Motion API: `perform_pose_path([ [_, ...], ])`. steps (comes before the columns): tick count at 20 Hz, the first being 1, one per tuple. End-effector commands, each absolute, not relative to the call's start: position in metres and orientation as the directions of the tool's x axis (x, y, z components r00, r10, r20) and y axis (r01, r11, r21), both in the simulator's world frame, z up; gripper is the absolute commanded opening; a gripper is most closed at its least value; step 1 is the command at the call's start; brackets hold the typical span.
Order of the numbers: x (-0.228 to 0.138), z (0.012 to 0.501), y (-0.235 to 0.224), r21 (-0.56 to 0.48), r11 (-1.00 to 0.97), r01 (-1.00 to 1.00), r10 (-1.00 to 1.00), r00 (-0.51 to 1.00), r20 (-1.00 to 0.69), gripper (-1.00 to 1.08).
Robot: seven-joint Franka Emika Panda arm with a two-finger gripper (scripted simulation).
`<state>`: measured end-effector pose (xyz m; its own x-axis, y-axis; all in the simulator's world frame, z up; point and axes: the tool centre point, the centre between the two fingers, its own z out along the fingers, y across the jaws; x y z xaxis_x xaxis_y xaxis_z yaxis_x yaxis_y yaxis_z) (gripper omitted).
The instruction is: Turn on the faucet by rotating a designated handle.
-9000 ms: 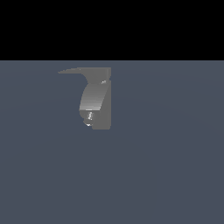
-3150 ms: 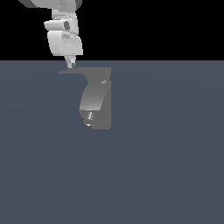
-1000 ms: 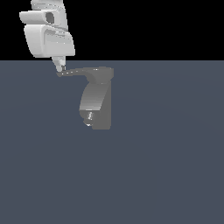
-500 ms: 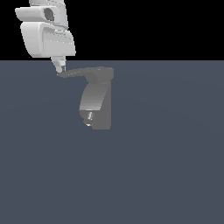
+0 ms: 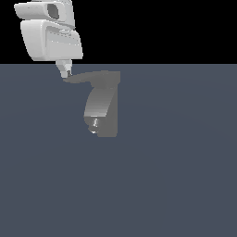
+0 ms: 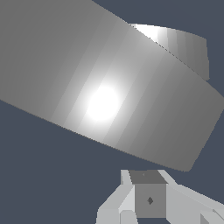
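The faucet (image 5: 101, 107) is a small grey fixture with a curved shiny front and a bright nozzle (image 5: 95, 123) low on it. The handle (image 5: 92, 77), a flat dark grey lever, runs from the faucet's top toward the exterior view's left and ends in a point. My gripper (image 5: 66, 71) hangs from the white hand (image 5: 48, 32), with its fingers together and their tips at the handle's pointed end, touching it or nearly so. In the wrist view the handle (image 6: 100, 87) fills most of the picture as a broad grey band. The faucet body (image 6: 183, 43) shows behind it, and my gripper (image 6: 148, 192) sits just beside the handle's edge.
A flat blue-grey floor (image 5: 176, 176) surrounds the faucet on all sides. Nothing else stands on it in either view.
My gripper has shifted slightly down and to the exterior view's right, staying at the handle's tip. The tip has moved slightly the same way.
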<state>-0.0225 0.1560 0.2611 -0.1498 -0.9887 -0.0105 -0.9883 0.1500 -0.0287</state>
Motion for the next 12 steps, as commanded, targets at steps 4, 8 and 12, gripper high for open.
perform_pose_path([
  [4, -0.041, 0.252, 0.140, -0.007, 0.165, -0.986, -0.986, -0.165, -0.002, -1.00],
  [8, -0.052, 0.250, 0.134, -0.005, 0.168, -0.986, -0.986, -0.168, -0.001, -1.00],
  [12, -0.063, 0.249, 0.128, -0.002, 0.172, -0.985, -0.985, -0.172, 0.000, -1.00],
])
